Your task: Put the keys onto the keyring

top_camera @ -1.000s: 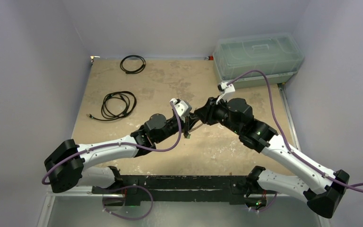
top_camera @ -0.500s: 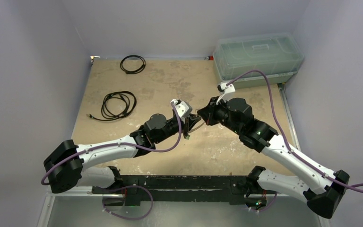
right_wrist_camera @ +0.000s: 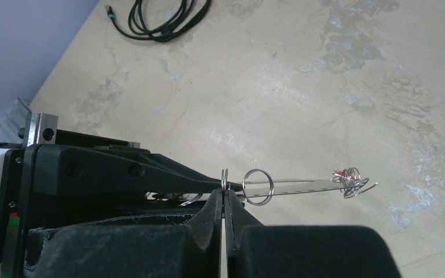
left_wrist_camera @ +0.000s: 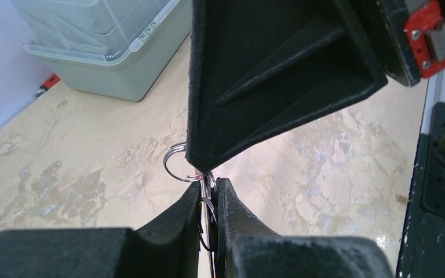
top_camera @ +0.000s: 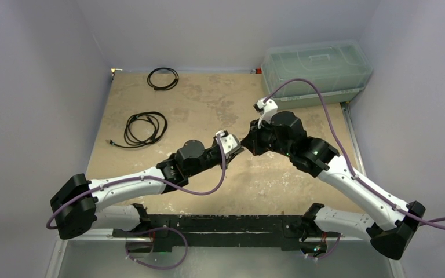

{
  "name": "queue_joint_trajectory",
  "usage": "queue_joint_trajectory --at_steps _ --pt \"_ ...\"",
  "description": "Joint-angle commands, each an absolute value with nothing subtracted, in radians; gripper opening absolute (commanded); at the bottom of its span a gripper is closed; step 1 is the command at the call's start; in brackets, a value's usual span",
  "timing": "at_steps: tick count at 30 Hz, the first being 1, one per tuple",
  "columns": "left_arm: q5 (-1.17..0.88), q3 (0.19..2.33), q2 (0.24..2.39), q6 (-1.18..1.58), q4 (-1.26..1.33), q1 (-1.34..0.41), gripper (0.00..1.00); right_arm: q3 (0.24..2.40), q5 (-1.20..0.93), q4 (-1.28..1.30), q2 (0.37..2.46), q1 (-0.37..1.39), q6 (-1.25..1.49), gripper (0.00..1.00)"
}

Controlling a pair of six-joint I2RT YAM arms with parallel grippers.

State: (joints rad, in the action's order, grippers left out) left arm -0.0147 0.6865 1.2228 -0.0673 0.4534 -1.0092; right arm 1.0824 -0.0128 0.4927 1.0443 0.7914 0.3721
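Above the middle of the table (top_camera: 179,98), your left pincer (left_wrist_camera: 210,187) is clenched on the keyring (right_wrist_camera: 292,184), which juts edge-on toward 3 o'clock. The right pincer (right_wrist_camera: 224,195) nips a small wire ring (right_wrist_camera: 224,175). Red-tagged keys (right_wrist_camera: 352,182) already hang at the keyring's far tip, but threading seems unfinished.

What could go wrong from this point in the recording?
1. The left pincer and right pincer grip thin rings only at their very tips, above the table; a slip could drop everything.
2. The red-tagged bundle at the far end of the keyring, seen edge-on, hangs unsupported and might swing or snag.
3. The pincers meet tip to tip, so any push could jam them together.
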Motion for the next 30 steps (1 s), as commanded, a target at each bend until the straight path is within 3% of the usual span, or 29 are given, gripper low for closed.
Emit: queue_joint_trajectory --at_steps 1,17,30 --pt "-0.032 0.715 1.205 -0.156 0.442 -1.011 0.00 1.157 -0.099 0.560 1.059 0.799 0.320 0.00" --pt "-0.047 0.710 1.171 -0.267 0.350 -1.011 0.00 1.337 -0.204 0.795 1.133 0.782 0.246 0.00" --pt "-0.042 0.678 1.162 -0.329 0.344 -1.015 0.17 1.406 -0.179 0.865 1.142 0.776 0.267 0.00"
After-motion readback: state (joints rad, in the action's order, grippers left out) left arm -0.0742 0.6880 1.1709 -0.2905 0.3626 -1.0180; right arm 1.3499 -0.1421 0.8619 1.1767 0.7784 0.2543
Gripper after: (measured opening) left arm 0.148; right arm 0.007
